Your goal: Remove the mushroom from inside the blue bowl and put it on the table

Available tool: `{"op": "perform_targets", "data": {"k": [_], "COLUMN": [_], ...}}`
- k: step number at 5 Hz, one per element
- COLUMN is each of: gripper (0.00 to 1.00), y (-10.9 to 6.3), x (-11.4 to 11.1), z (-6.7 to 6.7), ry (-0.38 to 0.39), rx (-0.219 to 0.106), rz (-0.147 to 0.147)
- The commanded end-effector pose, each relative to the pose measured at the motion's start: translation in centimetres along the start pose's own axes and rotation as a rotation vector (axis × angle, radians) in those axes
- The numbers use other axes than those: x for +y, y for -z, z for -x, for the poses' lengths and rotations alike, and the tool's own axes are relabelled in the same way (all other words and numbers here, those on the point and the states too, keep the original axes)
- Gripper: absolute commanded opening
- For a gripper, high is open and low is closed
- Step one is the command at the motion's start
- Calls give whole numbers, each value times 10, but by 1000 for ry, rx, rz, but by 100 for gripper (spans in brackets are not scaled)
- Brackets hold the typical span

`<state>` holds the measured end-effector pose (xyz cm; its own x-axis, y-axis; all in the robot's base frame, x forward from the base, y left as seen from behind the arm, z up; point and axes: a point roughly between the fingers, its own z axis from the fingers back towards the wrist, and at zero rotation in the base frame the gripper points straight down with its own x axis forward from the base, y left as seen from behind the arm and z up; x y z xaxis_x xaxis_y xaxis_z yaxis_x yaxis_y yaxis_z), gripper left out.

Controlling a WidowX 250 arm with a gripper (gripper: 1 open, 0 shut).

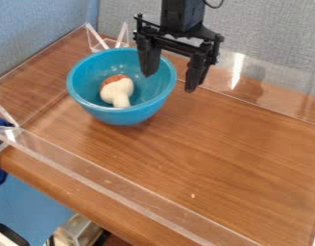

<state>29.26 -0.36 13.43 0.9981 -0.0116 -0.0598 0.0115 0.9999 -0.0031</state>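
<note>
Mushroom [116, 90] lies inside the blue bowl [89, 96] on my wooden table [211, 144]; my gripper [172, 63] hangs above the bowl's right rim, fingers spread apart, holding nothing.

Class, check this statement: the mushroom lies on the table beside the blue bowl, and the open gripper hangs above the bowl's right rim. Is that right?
Not quite. The mushroom lies inside the blue bowl, not on the table beside it. The rest holds: the open gripper hangs above the bowl's right rim. The camera view shows this.
</note>
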Motion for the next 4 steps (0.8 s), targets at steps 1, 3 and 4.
{"op": "perform_targets", "data": {"k": [1,3,4], "gripper": [100,100,100], "y": [0,9,15], "x": [-8,-8,9], "z": [0,-1,-4], "ry": [-74,-129,-127], "rx": [11,19,7], "rz": [5,-1,-13]}}
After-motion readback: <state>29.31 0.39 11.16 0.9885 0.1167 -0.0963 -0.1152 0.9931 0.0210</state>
